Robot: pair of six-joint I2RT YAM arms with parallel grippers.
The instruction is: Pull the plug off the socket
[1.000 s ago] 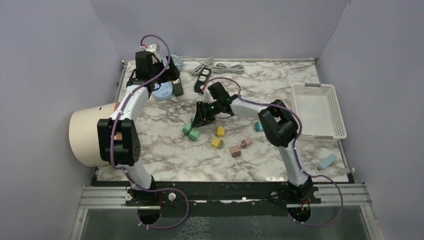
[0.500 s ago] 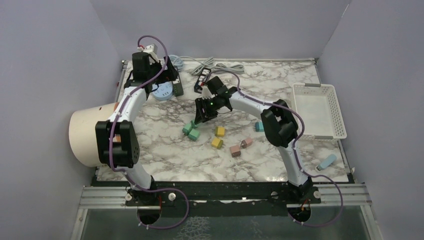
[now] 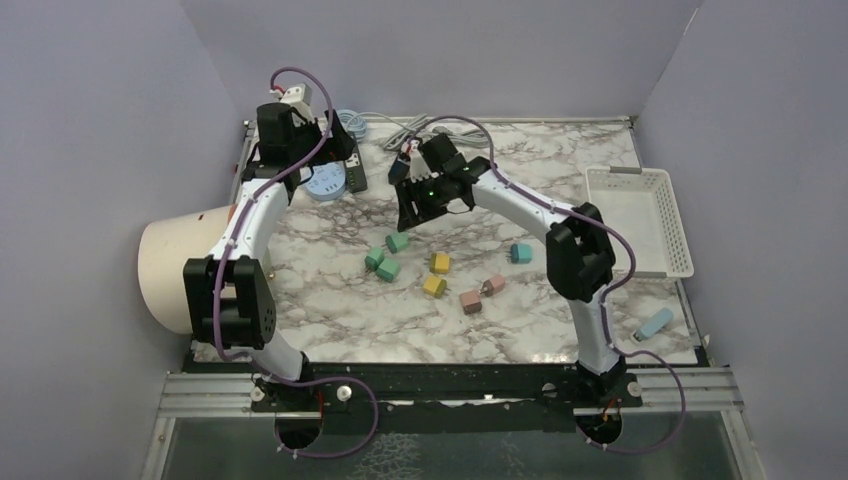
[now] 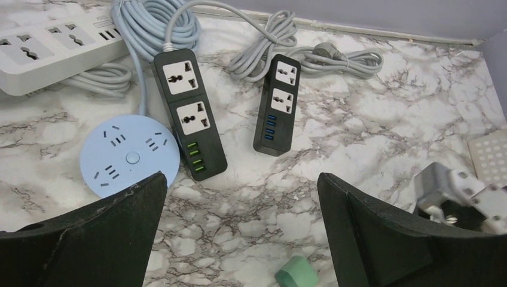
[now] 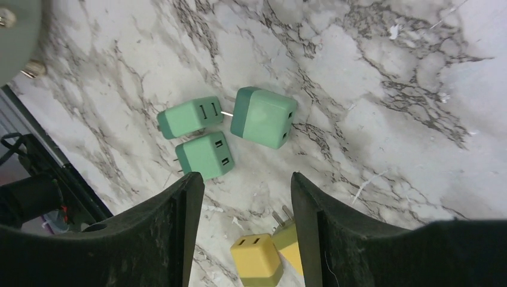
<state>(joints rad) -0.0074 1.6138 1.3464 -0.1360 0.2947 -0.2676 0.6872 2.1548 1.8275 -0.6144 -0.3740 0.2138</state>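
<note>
Three green plugs (image 5: 261,116) lie loose on the marble just below my right gripper (image 5: 246,185), which is open and empty; in the top view the gripper (image 3: 416,208) hangs above the nearest green plug (image 3: 397,241). My left gripper (image 4: 242,182) is open and empty, high over the sockets at the back left (image 3: 332,146). Below it lie a black strip with green ports (image 4: 188,113), a black strip with blue ports (image 4: 276,104), a round blue socket (image 4: 128,156) and a white strip (image 4: 54,45). No plug shows in any socket.
Two yellow plugs (image 3: 437,273), two pink ones (image 3: 480,293) and a teal one (image 3: 520,253) lie mid-table. A white basket (image 3: 640,180) stands at the right, a beige tub (image 3: 175,275) at the left edge, a blue block (image 3: 655,323) front right. Grey cables coil at the back.
My right gripper has risen and drawn back toward the far side, leaving a third green plug on the table beside the other two. The left arm shifted slightly back.
</note>
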